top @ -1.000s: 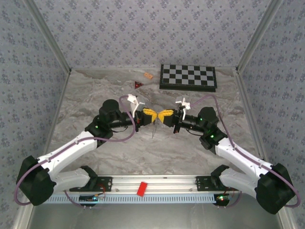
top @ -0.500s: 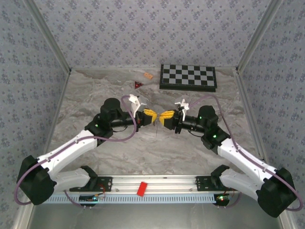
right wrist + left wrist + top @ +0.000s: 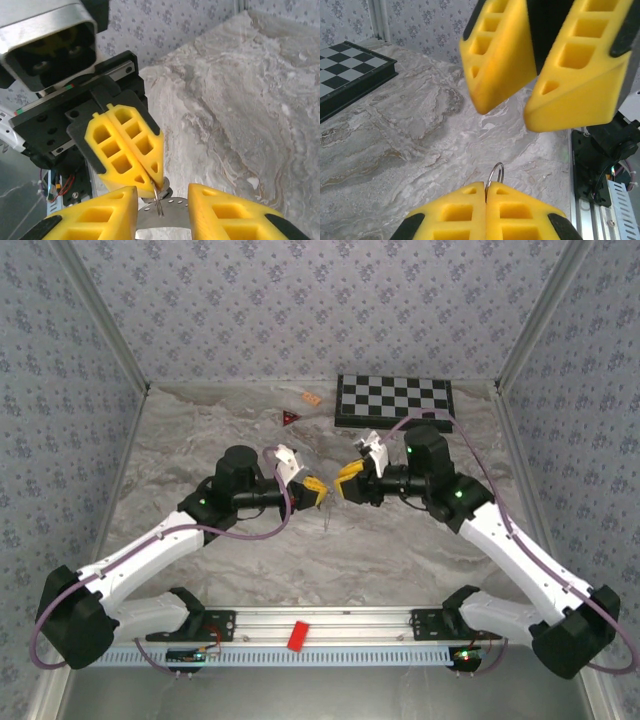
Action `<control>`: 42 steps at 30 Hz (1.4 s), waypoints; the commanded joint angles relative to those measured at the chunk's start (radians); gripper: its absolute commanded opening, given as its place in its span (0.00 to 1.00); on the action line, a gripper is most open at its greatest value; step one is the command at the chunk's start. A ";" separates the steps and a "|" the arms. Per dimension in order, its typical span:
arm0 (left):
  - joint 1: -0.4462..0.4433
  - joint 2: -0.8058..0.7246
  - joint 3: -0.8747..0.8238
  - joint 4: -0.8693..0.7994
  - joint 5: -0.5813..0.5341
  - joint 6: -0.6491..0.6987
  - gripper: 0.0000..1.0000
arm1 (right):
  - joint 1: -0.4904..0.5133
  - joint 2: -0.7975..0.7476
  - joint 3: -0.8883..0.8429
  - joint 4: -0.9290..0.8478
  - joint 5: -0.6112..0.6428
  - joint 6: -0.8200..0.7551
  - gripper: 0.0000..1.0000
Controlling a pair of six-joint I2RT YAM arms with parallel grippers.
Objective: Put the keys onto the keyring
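My left gripper [image 3: 486,186] is shut on the keyring [image 3: 490,177], a thin silvery wire loop that sticks out past its yellow fingertips. Seen from above, the left gripper [image 3: 318,490] and right gripper [image 3: 343,483] face each other across a small gap above the middle of the marble table. My right gripper [image 3: 162,192] is open, its fingers standing either side of the keyring [image 3: 158,202] without touching it. A flat silvery metal piece with small holes [image 3: 170,218] hangs at the ring's end. Whether that piece is one of the keys I cannot tell.
A folded chessboard [image 3: 394,401] lies at the back right. A small red triangle [image 3: 291,418] and an orange chip [image 3: 311,398] sit at the back centre. The aluminium rail [image 3: 320,625] with the arm bases runs along the near edge.
My right gripper has opened and turned. The left gripper stays shut on the ring and has turned slightly.
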 commanded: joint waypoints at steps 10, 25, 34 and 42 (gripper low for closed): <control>-0.002 -0.029 0.033 -0.022 0.010 0.056 0.00 | 0.040 0.164 0.214 -0.328 -0.024 -0.126 0.32; -0.002 -0.035 0.030 -0.005 0.019 0.043 0.00 | 0.050 0.199 0.195 -0.317 -0.081 -0.153 0.24; 0.005 -0.056 0.007 0.037 0.027 0.024 0.00 | 0.052 0.174 0.161 -0.288 -0.100 -0.175 0.22; 0.004 -0.053 0.006 0.037 0.057 0.023 0.00 | 0.052 0.134 0.082 -0.186 -0.090 -0.148 0.20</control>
